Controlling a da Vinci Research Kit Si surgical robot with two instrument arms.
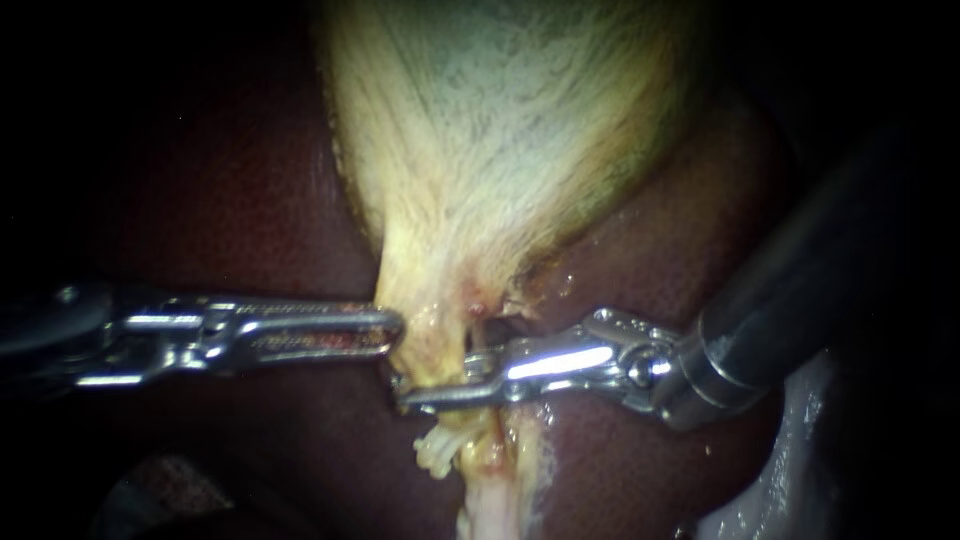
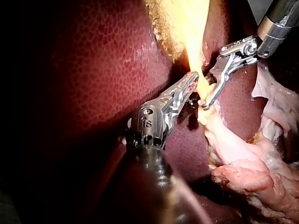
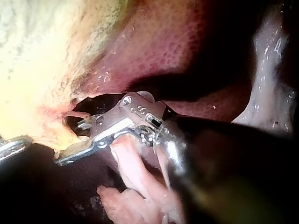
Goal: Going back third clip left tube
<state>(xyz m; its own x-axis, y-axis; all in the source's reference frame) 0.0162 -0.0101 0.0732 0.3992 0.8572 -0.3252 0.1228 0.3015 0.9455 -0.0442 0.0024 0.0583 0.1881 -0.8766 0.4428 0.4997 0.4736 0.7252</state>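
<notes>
liver (image 1: 230,200): dark red and mottled, it carries everything here; its outer edges are lost in shadow
gallbladder (image 1: 500,130): pale yellow-white, on the middle of the liver; broad toward the liver's upper edge, it tapers to a narrow neck between the two instruments
left instrument (image 1: 392,332): lies level across the liver from the left; its jaws are pressed together, the tips pinching the left side of the gallbladder's neck; the left wrist view shows yellow tissue caught at the tips
right instrument (image 1: 440,385): its dark shaft slants down from the upper right; its bright metal jaws are spread with a gap between them; the long lower jaw lies across the tube just under the neck, the shorter upper jaw sits at the neck's right side; its tips are near the left instrument's tips but apart from them
tube (image 1: 490,500): a pale pinkish strand running from the neck toward the liver's lower edge, passing behind the right instrument's lower jaw
any clip in the jaws: cannot be told apart from their shiny metal
small knobby piece: whitish, just beside the tube on its left, below the spread jaws; whether it is tissue or clip ends cannot be told
pale tissue (image 1: 790,480): glistening at the liver's lower right corner, under the right instrument's shaft
</notes>
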